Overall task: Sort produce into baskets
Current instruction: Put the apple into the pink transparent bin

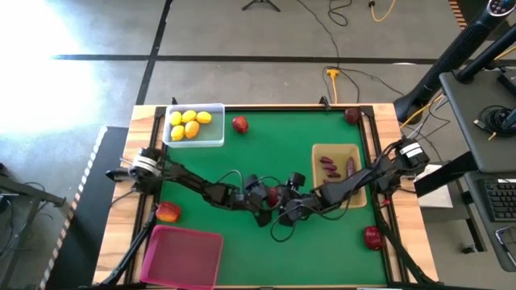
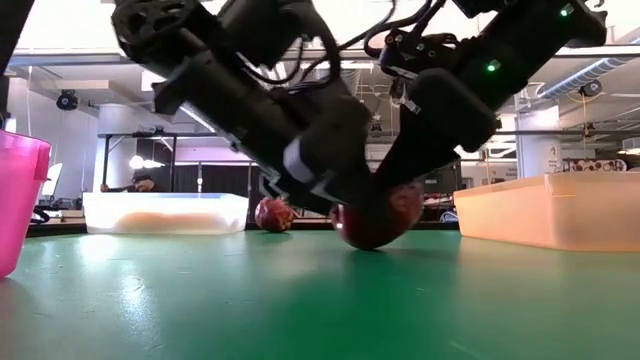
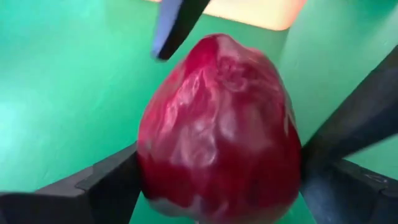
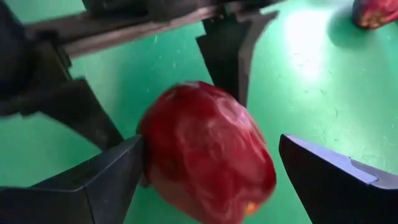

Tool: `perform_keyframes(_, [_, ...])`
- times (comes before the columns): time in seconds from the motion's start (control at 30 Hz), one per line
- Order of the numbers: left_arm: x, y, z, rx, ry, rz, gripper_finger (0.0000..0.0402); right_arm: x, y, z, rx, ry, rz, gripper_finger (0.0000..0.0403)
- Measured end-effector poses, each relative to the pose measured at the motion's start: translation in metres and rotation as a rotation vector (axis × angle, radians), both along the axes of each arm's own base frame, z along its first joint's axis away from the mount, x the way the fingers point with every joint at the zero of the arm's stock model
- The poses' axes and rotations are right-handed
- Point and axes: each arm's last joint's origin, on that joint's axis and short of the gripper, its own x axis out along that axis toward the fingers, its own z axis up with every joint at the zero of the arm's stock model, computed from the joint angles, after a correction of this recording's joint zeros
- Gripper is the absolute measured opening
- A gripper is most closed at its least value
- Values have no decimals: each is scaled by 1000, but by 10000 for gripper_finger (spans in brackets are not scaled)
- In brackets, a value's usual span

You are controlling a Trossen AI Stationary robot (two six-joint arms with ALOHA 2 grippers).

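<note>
Five yellow lemons [image 1: 190, 124] lie in the clear bin [image 1: 218, 138] at the far left corner of the green mat [image 1: 266, 153], four dark purple pieces [image 1: 329, 167] in the tan tray [image 1: 359, 193] near the right edge, and the pink bin [image 1: 184, 256] at the near left corner holds nothing. The widest open stretches of mat are the far middle between the clear bin and the tray, and the near strip right of the pink bin. Both arms reach low and inward from the side edges and meet at mid-mat around one red fruit [image 2: 375, 222] that rests on the mat. The right gripper [image 4: 211, 162] is spread, one finger against the fruit, the other finger [image 4: 323, 168] clear of it. The left gripper [image 3: 217, 180] straddles the same fruit; whether it pinches or stands loose cannot be told. Four other red fruits lie loose: one beside the clear bin [image 1: 239, 124], one at the far right corner [image 1: 351, 115], one near the right front edge [image 1: 372, 237], and a red-orange one [image 1: 168, 212] at the left edge above the pink bin.
</note>
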Motion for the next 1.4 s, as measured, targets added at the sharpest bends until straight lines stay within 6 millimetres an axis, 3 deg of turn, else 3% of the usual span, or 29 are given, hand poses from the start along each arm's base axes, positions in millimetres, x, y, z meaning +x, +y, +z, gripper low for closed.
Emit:
perform_keyframes(0.23, [21, -6, -4, 97, 24, 34, 358, -1, 0, 4, -2, 62, 14, 364])
perform_keyframes(0.43, [23, -7, 3, 113, 9, 66, 338, -4, -1, 35, -9, 147, -50, 364])
perform_keyframes(0.57, [16, -18, 25, 134, 91, 26, 335, -17, 2, 68, -24, 220, -65, 364])
perform_keyframes(0.7, [4, -38, 64, 181, 215, -27, 336, -33, 6, 105, -4, 187, -46, 364])
perform_keyframes(0.8, [-13, -61, 99, 205, 329, -76, 336, -45, 5, 123, 14, 124, -51, 364])
perform_keyframes(0.93, [-52, -96, 149, 155, 552, -104, 336, -60, 5, 130, 35, 46, -109, 364])
perform_keyframes(1.1, [-112, -141, 196, 77, 689, -81, 336, -70, 18, 114, 111, -19, -128, 364])
perform_keyframes(1.23, [-146, -175, 198, 60, 665, -110, 336, -71, 34, 91, 150, -82, -123, 364])
perform_keyframes(1.4, [-169, -188, 164, 99, 710, -47, 338, -74, 56, 70, 248, -87, -132, 364])
